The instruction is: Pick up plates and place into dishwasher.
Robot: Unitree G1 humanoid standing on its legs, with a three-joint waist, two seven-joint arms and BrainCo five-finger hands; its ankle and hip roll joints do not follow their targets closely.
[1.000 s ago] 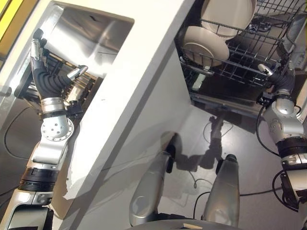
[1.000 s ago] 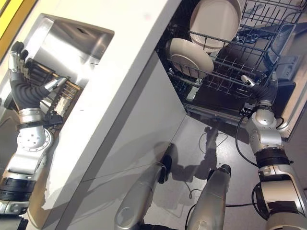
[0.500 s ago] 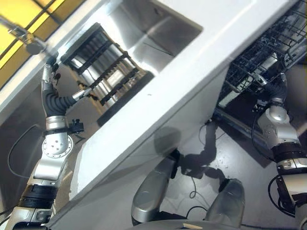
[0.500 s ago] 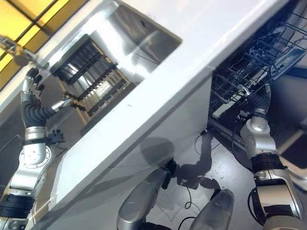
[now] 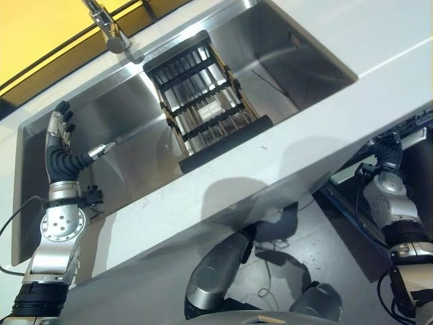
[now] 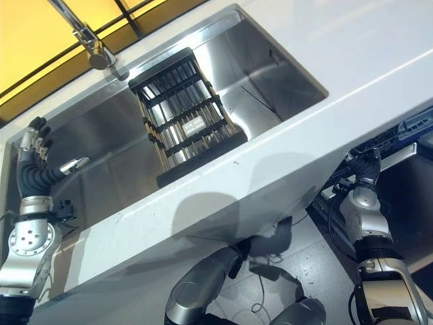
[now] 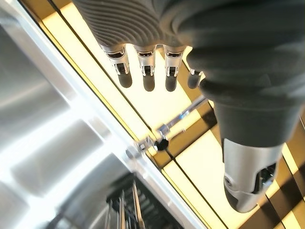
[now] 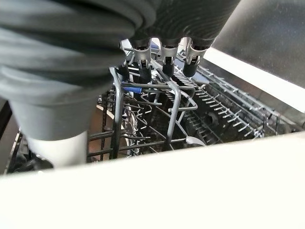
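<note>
Black slatted dish rack (image 5: 206,101) stands in the stainless steel sink (image 5: 284,61). Left hand (image 5: 62,145) open, fingers straight, empty. Right hand (image 8: 157,52), fingers relaxed, over the dark wire dishwasher rack (image 8: 200,109).

No readable text, labels or numbers anywhere

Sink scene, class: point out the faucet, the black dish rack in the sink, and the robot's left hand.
faucet (image 5: 108,28): left eye view, on its silver spout.
dish rack (image 5: 206,112): left eye view, on the middle slats.
left hand (image 5: 62,154): left eye view, on the dark ribbed palm cover.
</note>
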